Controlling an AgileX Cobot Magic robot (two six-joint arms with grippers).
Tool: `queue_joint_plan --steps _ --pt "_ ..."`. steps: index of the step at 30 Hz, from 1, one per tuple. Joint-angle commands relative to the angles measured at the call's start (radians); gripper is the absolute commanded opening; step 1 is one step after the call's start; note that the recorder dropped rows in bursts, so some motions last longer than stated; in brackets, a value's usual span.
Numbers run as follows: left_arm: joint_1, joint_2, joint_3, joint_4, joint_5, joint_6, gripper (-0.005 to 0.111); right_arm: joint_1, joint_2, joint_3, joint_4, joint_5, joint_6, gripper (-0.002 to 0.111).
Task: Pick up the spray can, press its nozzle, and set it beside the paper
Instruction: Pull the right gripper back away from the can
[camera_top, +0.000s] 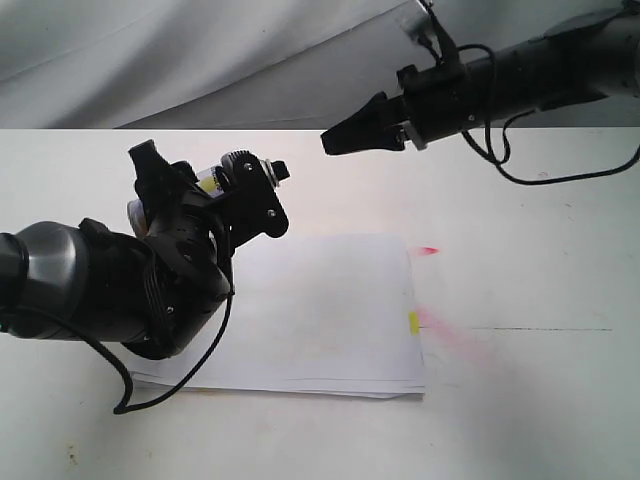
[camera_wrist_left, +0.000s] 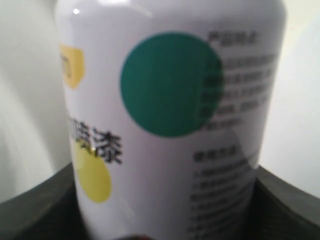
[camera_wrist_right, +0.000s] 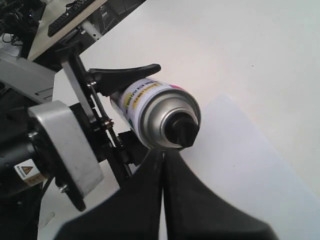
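Observation:
My left gripper (camera_top: 200, 195) is shut on the spray can (camera_top: 212, 181) and holds it lying sideways above the table, left of the paper's far edge. The black nozzle (camera_top: 283, 170) points right. In the left wrist view the can's white label (camera_wrist_left: 170, 125) with teal and yellow dots fills the frame between the dark fingers (camera_wrist_left: 30, 210). My right gripper (camera_top: 330, 140) is shut on nothing; it hangs a short way right of the nozzle, pointing at it without touching. The right wrist view shows the silver can (camera_wrist_right: 150, 100), its nozzle (camera_wrist_right: 181, 129) and the closed fingertips (camera_wrist_right: 162, 152). The white paper (camera_top: 320, 310) lies flat with a yellow tab (camera_top: 413, 321).
Pink spray stains (camera_top: 450, 335) mark the table right of the paper, with a smaller red one (camera_top: 430, 250) further back. A black cable (camera_top: 170, 385) loops from the left arm over the paper's near left corner. Grey cloth (camera_top: 200, 50) hangs behind the table.

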Motion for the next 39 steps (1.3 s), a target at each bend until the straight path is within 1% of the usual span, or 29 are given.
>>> queue_joint_plan --steps 1,8,13,15,19,22,25,29,31,35,37,39 --pt "-0.003 -0.012 -0.006 0.029 0.027 -0.026 0.0 -0.03 -0.11 -0.006 -0.087 0.01 0.039 0.0" --pt "-0.003 -0.042 -0.008 0.029 0.022 -0.106 0.0 -0.109 -0.279 -0.006 -0.204 0.018 0.129 0.0" --pt "-0.003 -0.085 -0.008 0.029 0.018 -0.18 0.0 -0.167 -0.398 0.007 -0.336 0.017 0.232 0.0" --pt "-0.001 -0.109 -0.008 0.029 -0.007 -0.217 0.0 -0.193 -0.443 0.039 -0.34 0.014 0.245 0.0" --pt "0.013 -0.175 -0.008 -0.03 -0.091 -0.321 0.0 -0.22 -0.559 0.156 -0.339 0.011 0.277 0.0" --pt "0.058 -0.228 -0.008 -0.069 -0.12 -0.429 0.0 -0.224 -0.653 0.246 -0.34 -0.018 0.274 0.0" --pt "0.133 -0.278 -0.008 -0.105 -0.179 -0.486 0.0 -0.224 -0.745 0.317 -0.353 -0.046 0.274 0.0" --pt "0.255 -0.352 -0.008 -0.164 -0.293 -0.567 0.0 -0.224 -0.833 0.374 -0.365 -0.063 0.274 0.0" --pt "0.313 -0.384 -0.008 -0.165 -0.343 -0.625 0.0 -0.224 -0.871 0.39 -0.365 -0.072 0.274 0.0" --pt "0.422 -0.413 -0.008 -0.093 -0.42 -0.724 0.0 -0.224 -0.917 0.396 -0.365 -0.072 0.274 0.0" --pt "0.452 -0.413 -0.006 -0.038 -0.427 -0.771 0.0 -0.224 -0.928 0.396 -0.363 -0.072 0.274 0.0" --pt "0.473 -0.411 0.014 0.029 -0.42 -0.872 0.0 -0.224 -0.928 0.396 -0.359 -0.068 0.278 0.0"
